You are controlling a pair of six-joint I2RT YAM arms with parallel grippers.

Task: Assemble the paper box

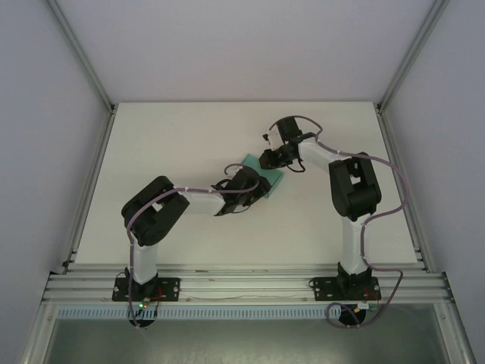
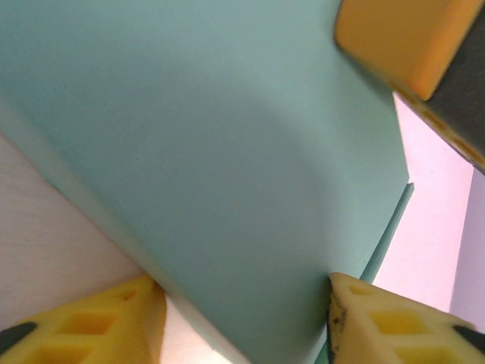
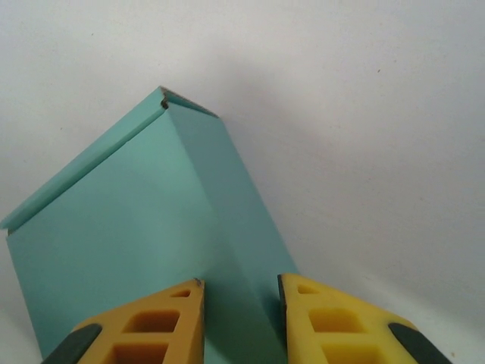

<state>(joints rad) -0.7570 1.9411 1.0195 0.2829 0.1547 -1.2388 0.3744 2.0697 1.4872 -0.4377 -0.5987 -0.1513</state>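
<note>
Yellow fingers [image 2: 98, 322] of my left gripper [image 2: 242, 303] sit at the bottom of the left wrist view, well apart, with the teal paper box [image 2: 212, 152] running between them and away from the lens. One finger lies against the card. Beside the other, a sliver of pale table [image 2: 53, 227] shows past the card's edge, so I cannot tell whether these jaws press on the box or only straddle it. At the top right of that view a finger [image 2: 402, 38] of my right gripper overlaps the same panel from the far side.

From the right wrist, my right gripper [image 3: 241, 292] has its jaws set close, and a folded crease of the box [image 3: 129, 227] runs down between them, with a broad face to its left and a narrower wall to its right. Whether the pads bear on the card I cannot tell.

From above, the box [image 1: 274, 180] lies on the white table [image 1: 189, 136] near its middle, between the two tools. The left gripper [image 1: 250, 186] is at its near-left side and the right gripper [image 1: 269, 161] at its far side. Its long axis appears to run from far-left to near-right, across the line joining my wrists. Both arms are at the box, neither clearly nearer. As I judge it, the next move turns on that crease. The right gripper is lined up along it and placed to steady the box, while the left closes on its own side of it.
</note>
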